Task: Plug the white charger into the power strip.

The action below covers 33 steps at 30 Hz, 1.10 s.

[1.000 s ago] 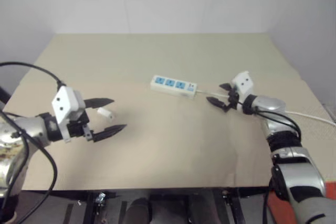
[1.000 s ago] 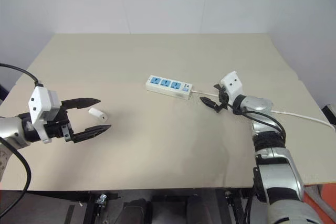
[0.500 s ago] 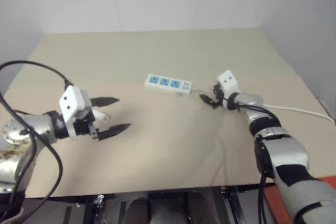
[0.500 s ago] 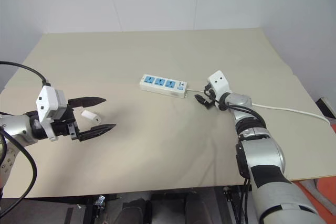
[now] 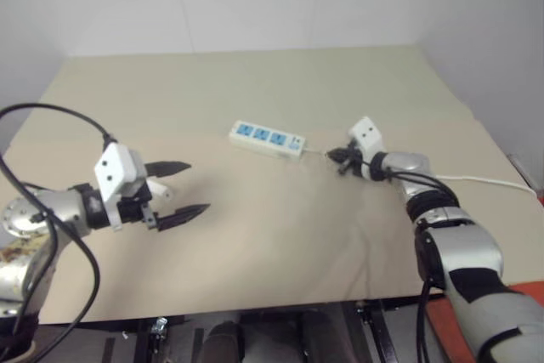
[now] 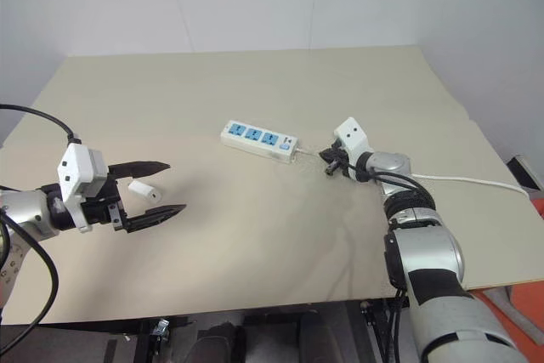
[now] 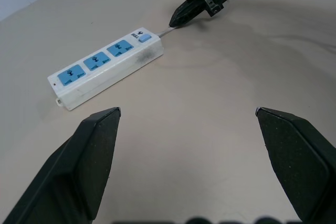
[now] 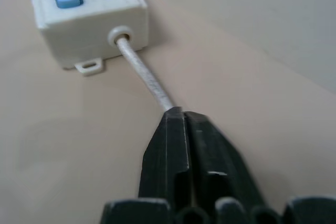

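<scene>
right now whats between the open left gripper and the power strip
Only bare table. The left wrist view shows nothing between the left gripper and the power strip.

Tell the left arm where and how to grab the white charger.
Pinch the white charger across its narrow body, coming in low from the robot's side. It lies flat on the table, a short block below the open left gripper fingers.

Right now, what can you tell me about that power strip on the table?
The power strip is a long white plastic-looking bar lying flat on the tan table, with three empty blue sockets in a row and a small blue switch at one end. A thin white cable leaves that end, and the right gripper is shut on the cable there.
</scene>
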Each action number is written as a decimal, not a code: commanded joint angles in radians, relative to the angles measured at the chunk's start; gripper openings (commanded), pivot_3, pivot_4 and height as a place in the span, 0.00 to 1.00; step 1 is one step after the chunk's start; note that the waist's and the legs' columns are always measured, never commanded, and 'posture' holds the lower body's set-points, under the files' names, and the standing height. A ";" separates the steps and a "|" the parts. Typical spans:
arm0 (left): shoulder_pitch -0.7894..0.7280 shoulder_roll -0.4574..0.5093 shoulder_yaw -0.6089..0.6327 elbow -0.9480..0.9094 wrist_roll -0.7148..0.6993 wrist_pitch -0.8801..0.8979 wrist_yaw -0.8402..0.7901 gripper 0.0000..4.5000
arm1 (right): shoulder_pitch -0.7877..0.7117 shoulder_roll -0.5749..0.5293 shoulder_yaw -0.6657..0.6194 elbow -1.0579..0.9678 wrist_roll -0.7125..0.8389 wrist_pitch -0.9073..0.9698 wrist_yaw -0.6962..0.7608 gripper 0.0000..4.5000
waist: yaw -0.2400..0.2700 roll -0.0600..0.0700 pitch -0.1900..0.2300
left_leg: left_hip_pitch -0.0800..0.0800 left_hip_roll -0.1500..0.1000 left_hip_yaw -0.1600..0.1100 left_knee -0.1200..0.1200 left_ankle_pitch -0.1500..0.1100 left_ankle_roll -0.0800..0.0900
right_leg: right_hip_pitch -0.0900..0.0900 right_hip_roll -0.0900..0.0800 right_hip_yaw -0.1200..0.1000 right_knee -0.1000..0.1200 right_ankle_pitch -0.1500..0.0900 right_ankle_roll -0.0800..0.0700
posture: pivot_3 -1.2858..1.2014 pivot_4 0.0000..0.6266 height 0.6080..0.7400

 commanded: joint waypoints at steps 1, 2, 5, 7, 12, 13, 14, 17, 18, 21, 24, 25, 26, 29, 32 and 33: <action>-0.010 0.013 0.026 -0.021 -0.010 -0.015 -0.006 1.00 | 0.046 0.001 0.016 -0.038 0.000 -0.012 0.092 0.01 | 0.000 0.000 0.000 | 0.000 0.000 0.000 0.000 0.000 0.000 | 0.000 0.000 0.000 0.000 0.000 0.000 | 0.52 0.24 1.00; -0.012 0.013 0.023 -0.018 -0.009 -0.016 -0.008 1.00 | 0.063 -0.002 0.020 -0.064 0.004 -0.018 0.124 0.01 | 0.000 0.000 0.000 | 0.000 0.000 0.000 0.000 0.000 0.000 | 0.000 0.000 0.000 0.000 0.000 0.000 | 0.52 0.24 1.00; -0.015 0.013 0.021 -0.014 -0.009 -0.015 -0.011 1.00 | 0.105 -0.013 0.030 -0.135 0.013 -0.016 0.192 0.01 | 0.001 0.000 0.000 | 0.001 0.000 0.000 0.000 0.000 0.000 | 0.001 0.000 0.000 0.000 0.000 0.000 | 0.52 0.24 1.00; -0.017 0.011 0.017 -0.013 -0.009 -0.014 -0.012 1.00 | 0.137 -0.024 0.036 -0.191 0.019 -0.006 0.241 0.01 | 0.001 0.000 0.000 | 0.001 0.000 0.000 0.000 0.000 0.000 | 0.001 0.000 0.000 0.000 0.000 0.000 | 0.52 0.24 1.00; -0.015 0.009 0.012 -0.015 -0.011 -0.009 -0.013 1.00 | 0.287 -0.074 0.050 -0.441 0.058 0.061 0.351 0.01 | 0.005 0.000 0.000 | 0.001 0.000 0.000 0.000 0.000 0.000 | 0.001 0.000 0.000 0.000 0.000 0.000 | 0.52 0.24 1.00; -0.013 0.009 0.012 -0.016 -0.012 -0.007 -0.014 1.00 | 0.325 -0.088 0.052 -0.507 0.074 0.084 0.374 0.01 | 0.007 0.000 -0.001 | 0.001 0.000 -0.001 0.000 0.000 0.000 | 0.001 0.000 0.000 0.000 0.000 0.000 | 0.52 0.24 1.00; -0.011 0.010 0.014 -0.017 -0.014 -0.005 -0.015 1.00 | 0.364 -0.103 0.054 -0.576 0.090 0.112 0.395 0.01 | 0.009 0.000 -0.001 | 0.001 0.000 -0.001 0.000 0.000 0.000 | 0.001 0.000 0.000 0.000 0.000 0.000 | 0.52 0.24 1.00; -0.003 0.013 0.018 -0.020 -0.018 0.001 -0.019 1.00 | 0.485 -0.169 0.062 -0.789 0.143 0.194 0.460 0.01 | 0.017 0.000 -0.001 | 0.001 0.000 -0.001 0.000 0.000 0.000 | 0.001 0.000 -0.001 0.000 0.000 0.000 | 0.52 0.24 1.00; -0.002 0.013 0.019 -0.020 -0.019 0.002 -0.019 1.00 | 0.518 -0.189 0.061 -0.848 0.162 0.222 0.472 0.01 | 0.020 0.000 -0.001 | 0.001 0.000 -0.001 0.000 0.000 0.000 | 0.001 0.000 -0.001 0.000 0.000 0.000 | 0.52 0.24 1.00; -0.001 0.014 0.017 -0.019 -0.020 0.004 -0.022 1.00 | 0.582 -0.232 0.049 -0.963 0.203 0.287 0.477 0.01 | 0.026 -0.001 -0.001 | 0.002 0.000 0.000 0.000 0.000 0.000 | 0.001 0.000 0.000 -0.002 0.000 0.000 | 0.52 0.24 1.00; -0.007 0.014 0.012 -0.015 -0.020 0.004 -0.024 1.00 | 0.615 -0.261 0.035 -1.010 0.223 0.320 0.461 0.01 | 0.030 -0.001 -0.001 | 0.003 0.000 0.000 0.000 0.000 0.000 | 0.001 0.000 0.000 -0.001 0.000 0.000 | 0.52 0.24 1.00; -0.011 0.014 0.009 -0.012 -0.020 0.004 -0.025 1.00 | 0.622 -0.271 0.028 -1.021 0.232 0.329 0.458 0.01 | 0.031 -0.001 -0.001 | 0.003 0.000 0.000 0.000 0.000 0.000 | 0.002 0.000 0.000 -0.001 0.000 0.000 | 0.52 0.24 1.00; -0.015 0.014 0.006 -0.009 -0.020 0.004 -0.026 1.00 | 0.626 -0.277 0.021 -1.031 0.239 0.331 0.454 0.01 | 0.031 -0.001 -0.001 | 0.004 0.000 0.000 0.001 0.000 0.000 | 0.002 0.000 0.000 0.000 0.000 0.000 | 0.52 0.24 1.00; -0.027 0.015 0.000 0.000 -0.018 0.002 -0.031 1.00 | 0.620 -0.279 -0.002 -1.036 0.261 0.331 0.424 0.01 | 0.032 -0.001 -0.001 | 0.004 0.000 0.000 0.001 0.000 0.000 | 0.002 0.000 0.000 0.000 0.000 0.000 | 0.52 0.24 1.00; -0.038 0.013 -0.007 0.006 -0.014 0.001 -0.034 1.00 | 0.592 -0.267 -0.018 -1.026 0.277 0.323 0.384 0.01 | 0.031 -0.001 -0.001 | 0.004 0.000 0.000 0.001 0.000 0.000 | 0.002 0.000 0.000 0.000 0.000 0.000 | 0.52 0.24 1.00; -0.043 0.012 -0.010 0.007 -0.013 0.000 -0.036 1.00 | 0.584 -0.262 -0.021 -1.022 0.280 0.313 0.373 0.01 | 0.030 -0.001 -0.001 | 0.004 0.000 0.001 0.001 0.000 0.000 | 0.002 0.000 0.000 0.000 0.000 0.000 | 0.52 0.24 1.00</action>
